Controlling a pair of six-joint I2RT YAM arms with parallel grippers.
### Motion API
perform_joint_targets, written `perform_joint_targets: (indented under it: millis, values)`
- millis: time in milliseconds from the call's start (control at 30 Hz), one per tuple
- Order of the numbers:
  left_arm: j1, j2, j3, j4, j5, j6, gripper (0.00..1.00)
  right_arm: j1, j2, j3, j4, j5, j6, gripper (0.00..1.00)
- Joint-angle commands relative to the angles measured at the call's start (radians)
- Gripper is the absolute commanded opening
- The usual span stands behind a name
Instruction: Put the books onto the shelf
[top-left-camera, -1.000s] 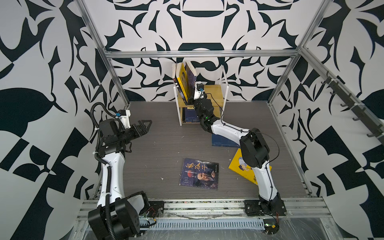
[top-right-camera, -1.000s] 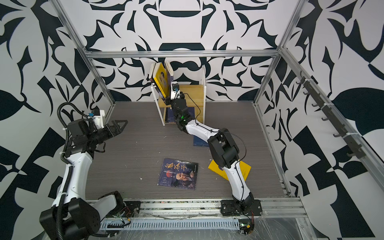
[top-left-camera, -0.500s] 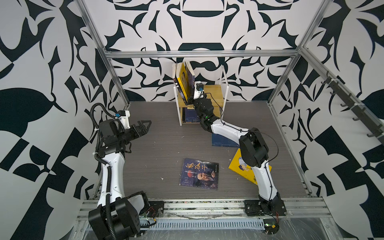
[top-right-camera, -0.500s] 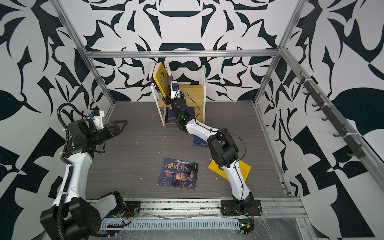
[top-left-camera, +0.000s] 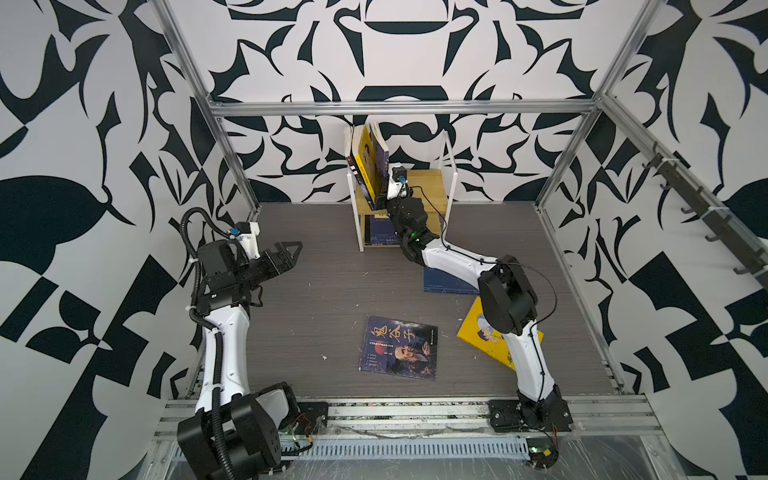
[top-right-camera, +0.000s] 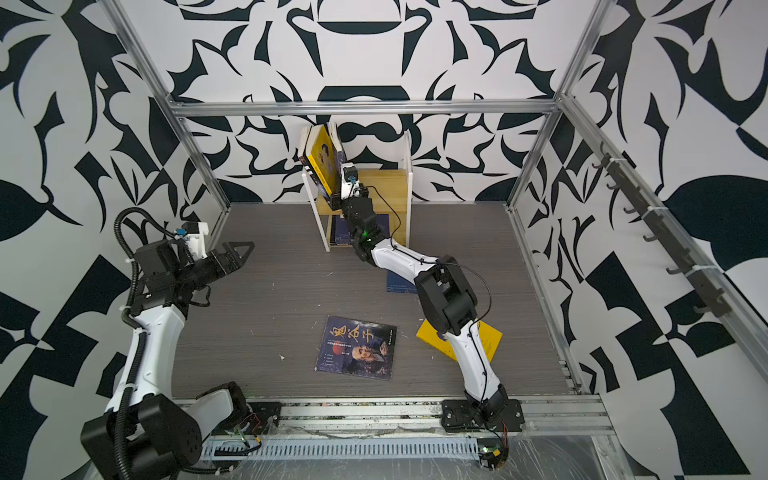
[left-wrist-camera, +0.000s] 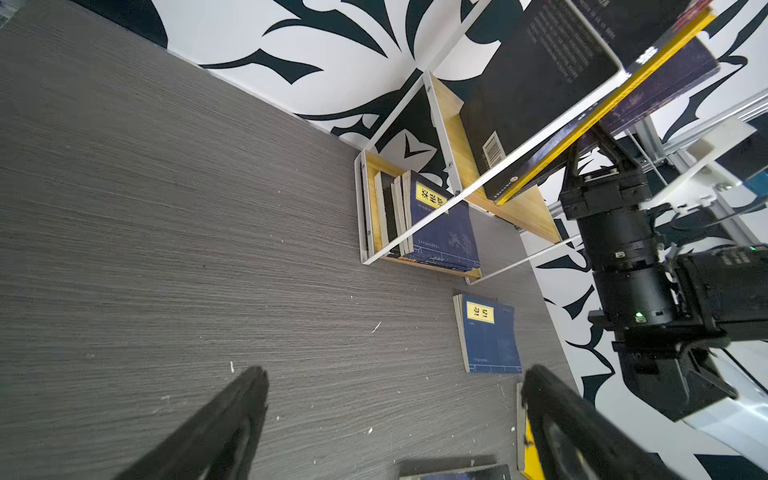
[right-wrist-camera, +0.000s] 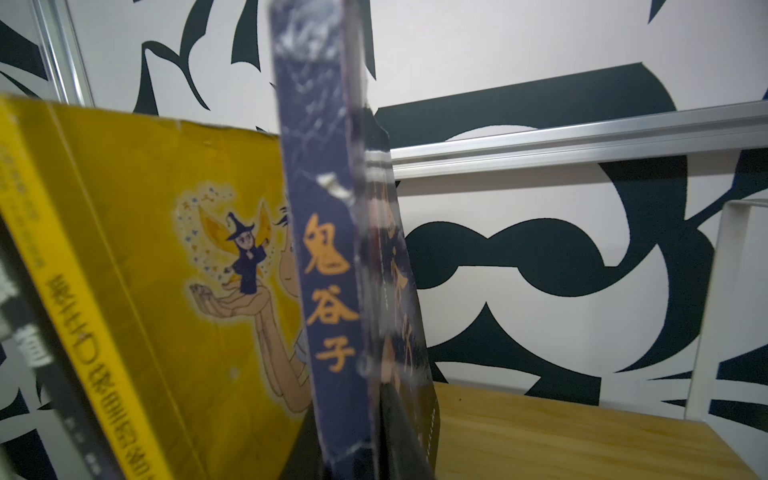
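Shelf (top-left-camera: 436, 183) at twelve o'clock: right jaws stand narrow astride the dark blue book (right-wrist-camera: 328, 291), standing on the top board beside a yellow book (right-wrist-camera: 145, 249). Clamped or loose, can't tell. Left jaws gape wide, empty, at nine o'clock. Portrait book (top-left-camera: 399, 347) lies at six o'clock on the tabletop (top-left-camera: 324, 257).

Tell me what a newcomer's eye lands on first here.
The bold black-and-white patterned walls surround everything. At the back centre, the shelf holds books leaning on its upper board, where the right pincer reaches the foot of a dark blue book. On the grey floor a dark blue portrait book lies flat at front centre, and the left pincer hangs open and empty at the left.
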Motion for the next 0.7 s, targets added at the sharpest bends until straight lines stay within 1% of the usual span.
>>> perform_joint_targets:
  millis: [0, 133, 300, 667]
  values:
    - [0.006, -0.013, -0.01, 0.017, 0.014, -0.008, 1.0, 0.014, -0.044, -0.021, -0.021, -0.017, 0.019, 0.16]
    - [0.005, -0.016, -0.012, 0.016, 0.014, -0.007, 1.0, 0.018, -0.045, -0.018, -0.022, -0.015, 0.02, 0.13]
    - [0.005, -0.019, -0.015, 0.017, 0.014, -0.007, 1.0, 0.018, -0.045, -0.017, -0.026, -0.019, 0.019, 0.13]
    - [0.005, -0.022, -0.024, 0.022, 0.014, -0.008, 1.0, 0.029, -0.083, -0.053, -0.026, -0.035, 0.001, 0.29]
